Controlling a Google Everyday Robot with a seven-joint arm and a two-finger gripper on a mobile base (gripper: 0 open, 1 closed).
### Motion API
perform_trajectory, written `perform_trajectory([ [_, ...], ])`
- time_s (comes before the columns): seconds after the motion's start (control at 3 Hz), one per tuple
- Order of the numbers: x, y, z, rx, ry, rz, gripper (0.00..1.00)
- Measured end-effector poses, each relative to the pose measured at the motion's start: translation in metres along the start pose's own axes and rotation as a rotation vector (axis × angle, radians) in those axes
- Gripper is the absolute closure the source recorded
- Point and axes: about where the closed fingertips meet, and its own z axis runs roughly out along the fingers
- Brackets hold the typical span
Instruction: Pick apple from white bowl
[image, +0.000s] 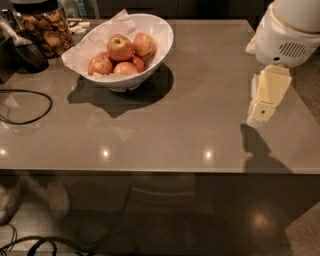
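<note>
An office snack corner or shared kitchen, by the look of it.
A glossy grey-brown table (200, 125) has food set out on it. At 11 o'clock a white bowl (161, 42) lined with crumpled paper holds the apple (120, 46) among redder ones, and at 10 o'clock stands a glass jar (45, 27) of brown snacks. A black cable (50, 104) loops in from the table's 9 o'clock edge. Ceiling lights glint off the tabletop and off the polished dark floor (240, 220) at 6 o'clock. The robot's cream gripper (262, 107) hangs over the table at 3 o'clock.
</note>
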Motion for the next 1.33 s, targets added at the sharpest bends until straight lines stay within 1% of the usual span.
perform_trajectory([
  [0.33,-0.016,-0.009,0.012,-0.007,0.037,-0.048,0.00],
  [0.67,-0.018,-0.012,0.012,0.007,0.028,-0.049,0.00],
  [1.0,-0.039,-0.026,0.016,0.014,-0.057,0.015,0.00],
  [1.33,-0.064,-0.047,0.011,0.006,-0.128,0.088,0.00],
])
